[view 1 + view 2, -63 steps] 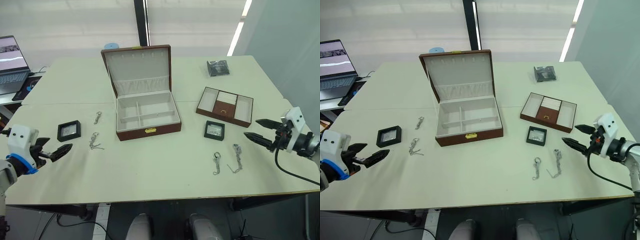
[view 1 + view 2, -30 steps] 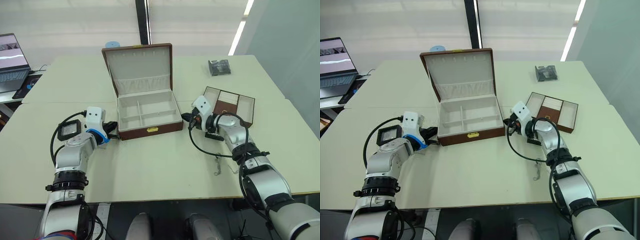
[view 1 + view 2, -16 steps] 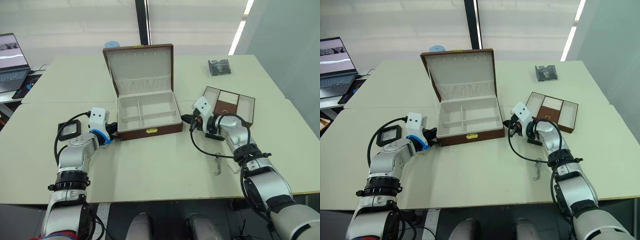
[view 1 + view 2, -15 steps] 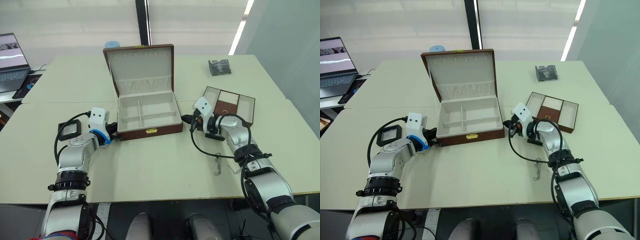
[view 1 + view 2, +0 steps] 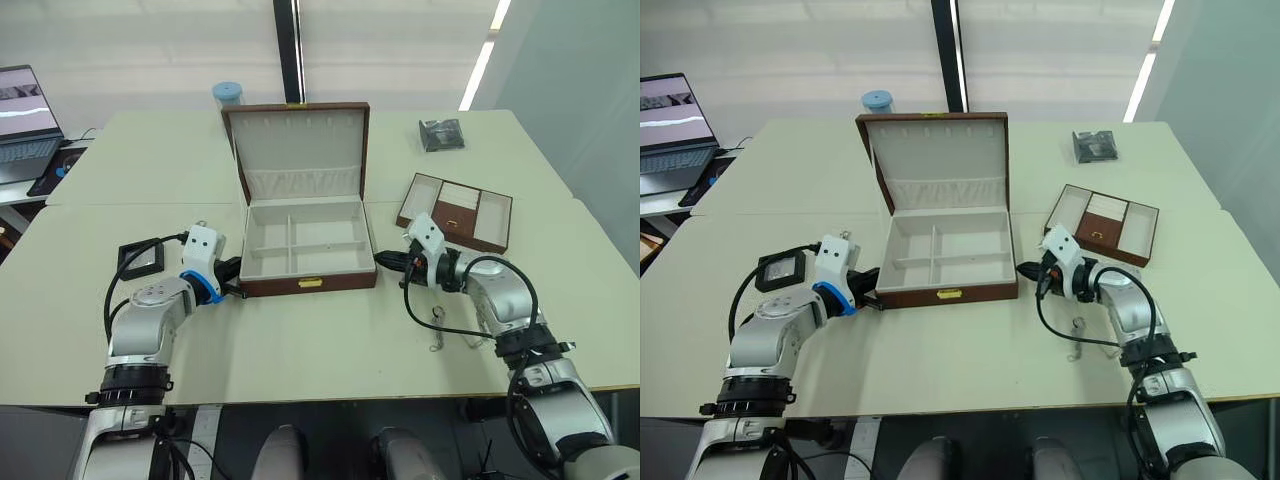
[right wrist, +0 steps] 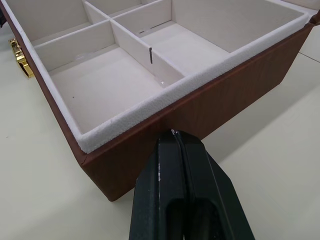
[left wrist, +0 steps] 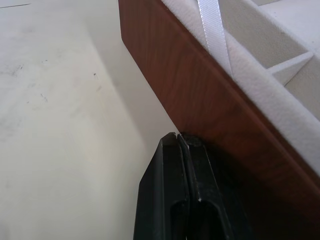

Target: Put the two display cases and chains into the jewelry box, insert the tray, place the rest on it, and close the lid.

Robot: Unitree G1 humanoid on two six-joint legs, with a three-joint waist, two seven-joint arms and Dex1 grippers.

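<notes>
Both sets of jaws are clenched empty. The left gripper [image 7: 181, 142] and right gripper [image 6: 175, 137] are pressed against opposite side walls of the box [image 5: 310, 283], probably to square it mid-table, lid [image 5: 298, 145] raised.

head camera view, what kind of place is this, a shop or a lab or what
Probably an office or lab workspace, not a shop: pale tables pushed together, an open laptop on a side desk at the left, and white window blinds behind.
</notes>
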